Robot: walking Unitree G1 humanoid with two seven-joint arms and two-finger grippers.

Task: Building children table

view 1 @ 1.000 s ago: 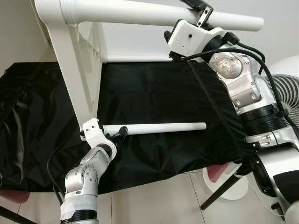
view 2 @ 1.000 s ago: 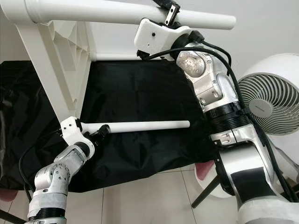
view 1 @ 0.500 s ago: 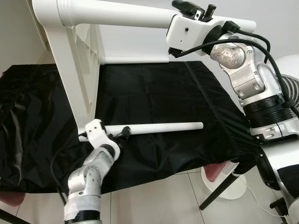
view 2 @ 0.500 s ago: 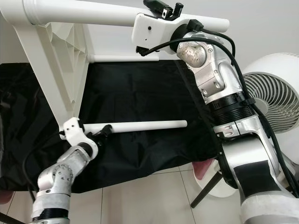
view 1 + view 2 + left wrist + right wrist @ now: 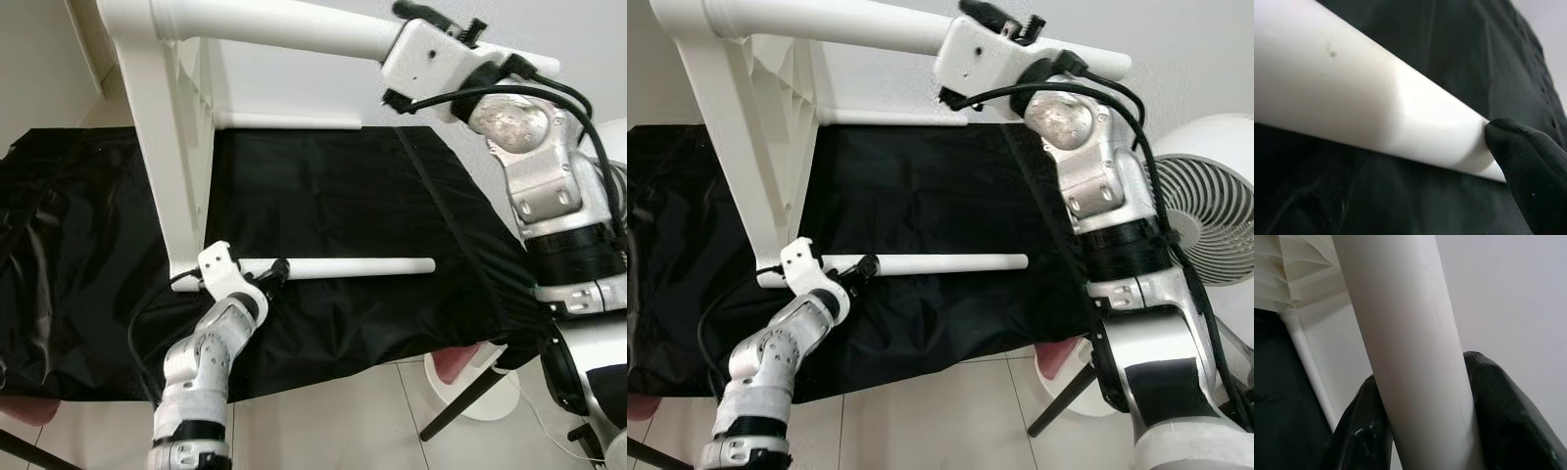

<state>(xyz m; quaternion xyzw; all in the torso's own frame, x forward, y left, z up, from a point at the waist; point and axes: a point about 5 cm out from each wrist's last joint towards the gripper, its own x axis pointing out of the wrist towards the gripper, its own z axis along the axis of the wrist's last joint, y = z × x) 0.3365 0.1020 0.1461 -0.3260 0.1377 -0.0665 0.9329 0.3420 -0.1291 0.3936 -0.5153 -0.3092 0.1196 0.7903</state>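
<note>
— Which step is this?

— Turning or shifting the whole table, I'd judge. The white plastic children's table top (image 5: pixel 167 147) stands on edge on the black cloth-covered table (image 5: pixel 323 196), towards its left side, ribbed underside facing right. One long white round leg (image 5: pixel 284 27) already juts out from its upper corner, and a thin one (image 5: pixel 284 121) from the far corner.

— And the arms?

— The right gripper (image 5: pixel 1425 406) is up on that upper leg, near its free end; its black fingers (image 5: pixel 1503 406) are clamped on either side of the tube. The left gripper (image 5: pixel 272 272) is low at the top's near bottom corner, holding the thin white plastic leg (image 5: pixel 358 265), which lies level along the cloth near the table's front edge. In the left wrist view one black fingertip (image 5: pixel 1528 161) presses against the tube, so those fingers are closed around it.

— What does the next move need?

— The leg's near end looks to sit at the corner socket, though I can't tell how far in. Probably both arms turning or shifting the whole table by its legs — with the right arm steadying the top so it doesn't tip.
</note>
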